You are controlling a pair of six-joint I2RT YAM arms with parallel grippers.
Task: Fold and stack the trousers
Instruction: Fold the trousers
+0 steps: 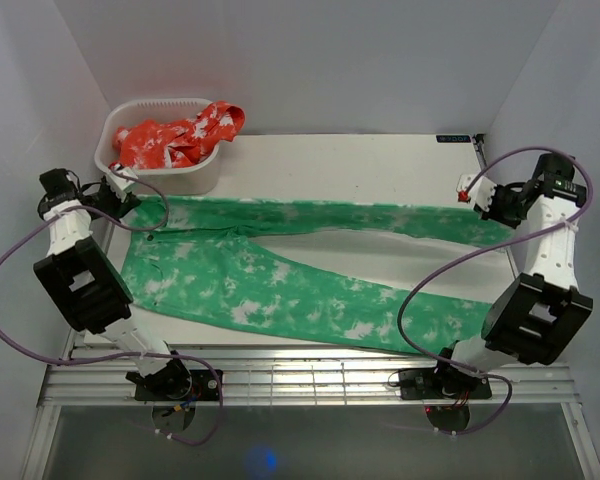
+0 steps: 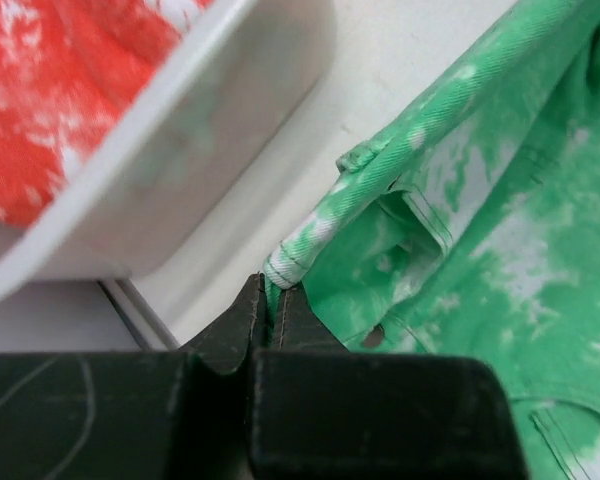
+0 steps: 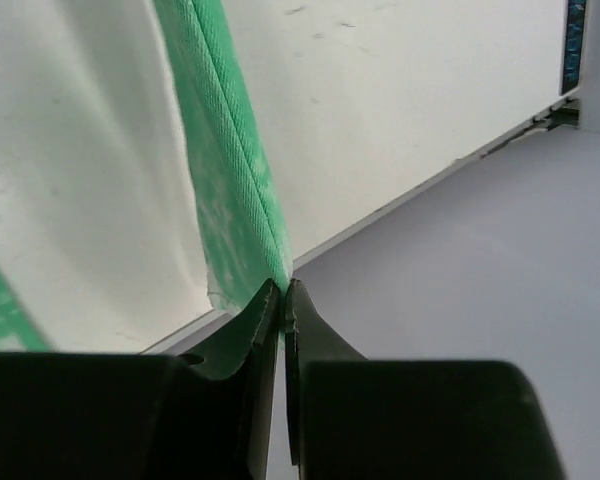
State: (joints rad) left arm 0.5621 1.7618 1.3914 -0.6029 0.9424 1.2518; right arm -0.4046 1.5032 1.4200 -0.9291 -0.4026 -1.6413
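The green trousers (image 1: 280, 275) with white blotches lie spread across the table, waistband at the left, two legs running right. My left gripper (image 1: 130, 203) is shut on the far corner of the waistband (image 2: 290, 258) beside the tub. My right gripper (image 1: 500, 215) is shut on the hem end of the far leg (image 3: 242, 215) at the table's right edge. The near leg lies flat toward the front right. A dark button (image 2: 373, 337) shows on the waistband.
A white tub (image 1: 160, 150) at the back left holds a red-and-white garment (image 1: 180, 135); its wall (image 2: 170, 160) is close to my left gripper. The table's right edge (image 3: 430, 175) runs just beyond my right gripper. Metal rails (image 1: 310, 375) line the front.
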